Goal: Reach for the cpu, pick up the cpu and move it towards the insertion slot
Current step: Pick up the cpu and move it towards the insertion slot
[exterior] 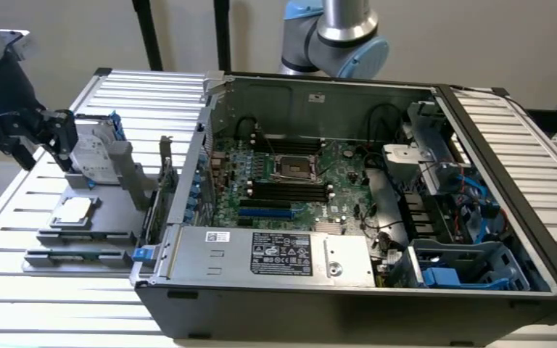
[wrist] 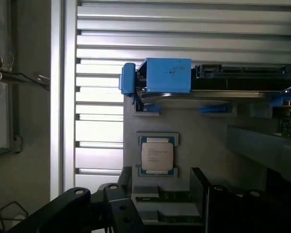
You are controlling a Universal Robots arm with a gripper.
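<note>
The black metal gripper (wrist: 161, 173) hangs above the small flat silvery square cpu (wrist: 157, 155), jaws apart, empty; the shiny-framed square insertion slot (exterior: 293, 168) sits well apart from the cpu.

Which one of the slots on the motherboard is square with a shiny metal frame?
The insertion slot: its metal frame surrounds a dark centre. The black memory slots and the blue slot are long and narrow.
</note>
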